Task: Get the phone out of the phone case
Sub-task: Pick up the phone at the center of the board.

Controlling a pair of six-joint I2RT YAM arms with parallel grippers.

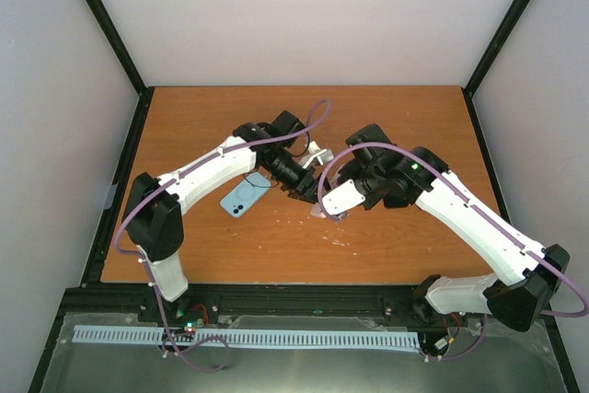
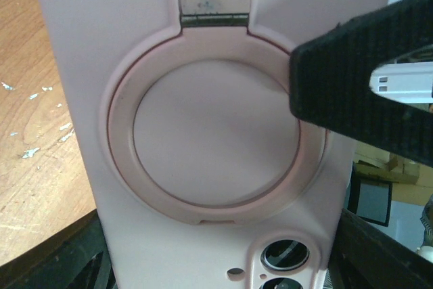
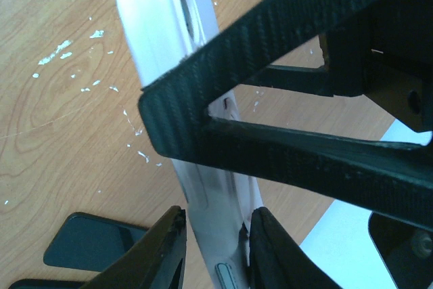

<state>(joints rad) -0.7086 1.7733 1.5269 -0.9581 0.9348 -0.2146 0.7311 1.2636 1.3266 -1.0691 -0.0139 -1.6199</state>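
A pale pink phone case (image 1: 319, 159) with a round ring on its back is held up off the table between both grippers. My left gripper (image 1: 296, 181) is shut on it across its width; the case back (image 2: 216, 126) fills the left wrist view, with the camera holes (image 2: 285, 255) low. My right gripper (image 1: 331, 202) is closing on the case's edge (image 3: 215, 228), one finger on each face. Its black finger (image 2: 352, 79) also shows against the case back. A light blue phone (image 1: 244, 197) lies flat on the table left of the grippers, outside the case.
The wooden table (image 1: 396, 236) has small white flecks (image 3: 64, 49). A dark flat slab (image 3: 88, 241) lies on the table below the case in the right wrist view. Black frame posts stand at the table's corners.
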